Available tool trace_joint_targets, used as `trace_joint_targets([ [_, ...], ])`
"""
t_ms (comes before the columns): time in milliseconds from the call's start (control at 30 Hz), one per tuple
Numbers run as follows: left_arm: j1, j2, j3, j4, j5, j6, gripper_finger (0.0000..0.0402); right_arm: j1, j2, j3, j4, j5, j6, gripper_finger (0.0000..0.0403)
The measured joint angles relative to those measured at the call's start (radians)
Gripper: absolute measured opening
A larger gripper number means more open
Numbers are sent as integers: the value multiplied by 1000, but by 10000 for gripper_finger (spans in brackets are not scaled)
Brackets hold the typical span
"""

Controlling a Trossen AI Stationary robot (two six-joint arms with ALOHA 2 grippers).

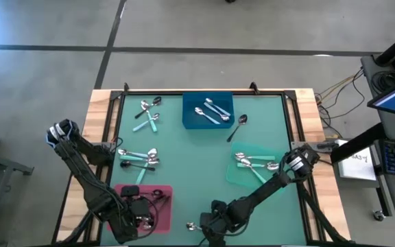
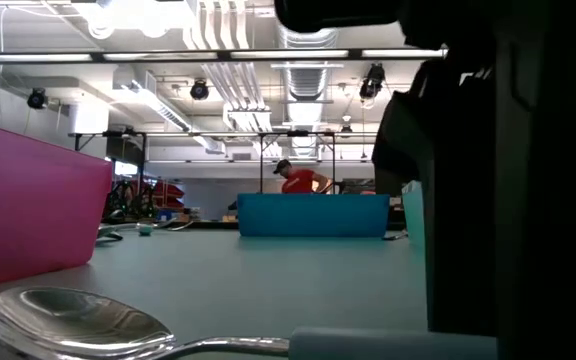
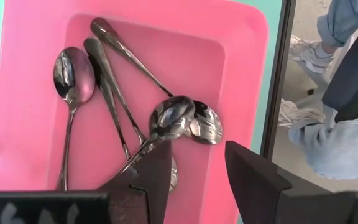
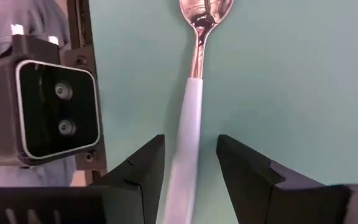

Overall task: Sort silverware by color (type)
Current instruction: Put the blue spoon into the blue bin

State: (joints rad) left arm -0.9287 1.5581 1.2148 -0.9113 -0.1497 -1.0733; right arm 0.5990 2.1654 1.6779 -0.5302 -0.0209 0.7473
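Spoons point(image 1: 138, 158) lie scattered on the mat and in trays.

I see mat centre point(image 1: 197, 147) open; spoon clusters point(image 1: 139, 158) left, trays point(image 1: 208, 110) far, right; camera point(image 4: 55, 112) hems near edge.

Teal worktop point(image 1: 184, 158) with a pink tray point(image 1: 162, 206), a blue tray point(image 1: 192, 113) and a see-through green tray point(image 1: 242, 171). Spoons point(image 3: 73, 81) are shiny silver, some teal-handled point(image 1: 146, 123).

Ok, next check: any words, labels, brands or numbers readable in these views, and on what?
No text can be read.
White sheet on the side stand right of the table: dark marks, too small to read.
Trays, spoons and arms: no lettering visible.
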Motion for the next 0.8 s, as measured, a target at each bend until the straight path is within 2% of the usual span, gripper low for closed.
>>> trace_joint_targets([
  [233, 0, 0, 0, 0, -16, 23, 134, 2, 18, 2, -7, 67, -36, 137],
  [500, 2, 0, 0, -1, -27, 47, 134, 1, 80, 3, -33, 95, -52, 131],
  [600, 2, 0, 0, -1, -27, 46, 134, -4, 88, 2, -39, 91, -42, 101],
  [733, 2, 0, 0, -1, -50, 44, 134, -13, 81, 0, -47, 70, -42, 30],
  [800, 3, 0, 0, -1, -65, 44, 134, -18, 73, 0, -46, 55, -41, 27],
])
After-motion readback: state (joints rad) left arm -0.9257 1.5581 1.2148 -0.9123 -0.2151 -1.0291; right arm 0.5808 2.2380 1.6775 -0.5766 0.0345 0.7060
